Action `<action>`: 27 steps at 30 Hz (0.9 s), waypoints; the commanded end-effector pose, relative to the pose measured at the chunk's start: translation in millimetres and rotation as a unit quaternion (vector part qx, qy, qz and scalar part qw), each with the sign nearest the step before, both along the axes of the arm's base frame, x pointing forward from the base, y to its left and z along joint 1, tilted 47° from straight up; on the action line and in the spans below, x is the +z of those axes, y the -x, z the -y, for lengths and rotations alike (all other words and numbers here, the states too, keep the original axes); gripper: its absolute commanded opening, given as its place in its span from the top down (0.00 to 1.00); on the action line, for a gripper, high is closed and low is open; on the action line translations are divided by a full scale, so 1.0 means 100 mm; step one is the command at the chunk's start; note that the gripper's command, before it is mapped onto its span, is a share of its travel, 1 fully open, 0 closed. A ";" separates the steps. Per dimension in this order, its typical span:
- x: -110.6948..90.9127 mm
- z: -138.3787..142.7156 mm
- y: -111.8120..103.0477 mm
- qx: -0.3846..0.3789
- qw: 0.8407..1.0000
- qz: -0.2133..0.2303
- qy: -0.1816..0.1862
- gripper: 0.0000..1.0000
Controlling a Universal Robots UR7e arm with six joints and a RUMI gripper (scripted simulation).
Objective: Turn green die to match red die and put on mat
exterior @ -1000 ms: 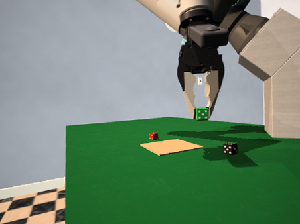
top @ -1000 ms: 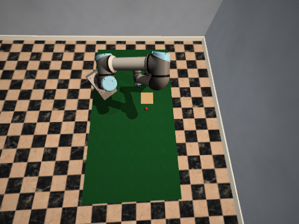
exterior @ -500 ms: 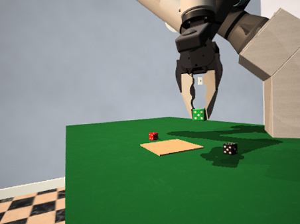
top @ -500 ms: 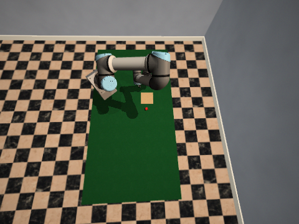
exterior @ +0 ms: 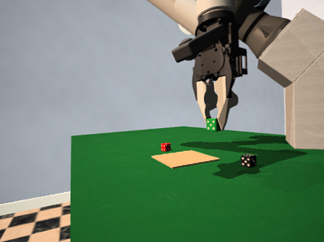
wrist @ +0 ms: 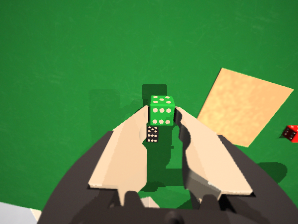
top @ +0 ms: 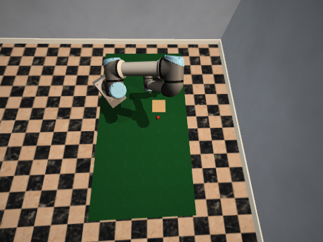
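My gripper (top: 150, 93) (exterior: 214, 125) (wrist: 160, 107) is shut on the green die (exterior: 212, 124) (wrist: 162, 114), held between the fingertips above the green table. In the wrist view a six faces the camera, with a foreshortened five beside it; the exterior camera sees a five on its side. The red die (top: 158, 117) (exterior: 165, 146) (wrist: 291, 133) rests on the table just beyond the tan mat (top: 159, 106) (exterior: 185, 159) (wrist: 245, 107); its top is too small to read. The black die (exterior: 248, 161) (wrist: 152, 134) rests on the table apart from the mat.
The green table (top: 145, 168) (exterior: 137, 208) extends around the mat. The arm's pale base block (exterior: 312, 104) stands at the right in the exterior view. Arm shadows fall across the table near the black die. In the top view the arm covers part of the table's far end.
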State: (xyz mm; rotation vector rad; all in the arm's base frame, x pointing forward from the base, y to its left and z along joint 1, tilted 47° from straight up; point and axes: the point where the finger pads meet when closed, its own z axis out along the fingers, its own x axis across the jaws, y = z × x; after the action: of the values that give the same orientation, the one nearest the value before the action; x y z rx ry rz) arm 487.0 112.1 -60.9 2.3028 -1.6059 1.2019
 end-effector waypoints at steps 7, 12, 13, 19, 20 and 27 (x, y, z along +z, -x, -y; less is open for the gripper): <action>0.01 0.03 0.01 -0.105 0.989 0.070 -0.079 0.94; 0.00 0.04 0.02 -0.157 0.974 0.107 -0.120 0.94; 0.00 0.05 0.02 -0.170 0.970 0.115 -0.130 0.94; 0.00 0.06 0.03 -0.217 0.950 0.149 -0.167 0.94; 0.00 0.06 0.03 -0.217 0.950 0.149 -0.167 0.94; -0.01 0.09 0.06 -0.289 0.909 0.199 -0.224 0.94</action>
State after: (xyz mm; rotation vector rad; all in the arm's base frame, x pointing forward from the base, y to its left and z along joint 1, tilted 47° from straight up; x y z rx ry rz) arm 482.7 104.0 -61.8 1.7291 -2.5528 1.2860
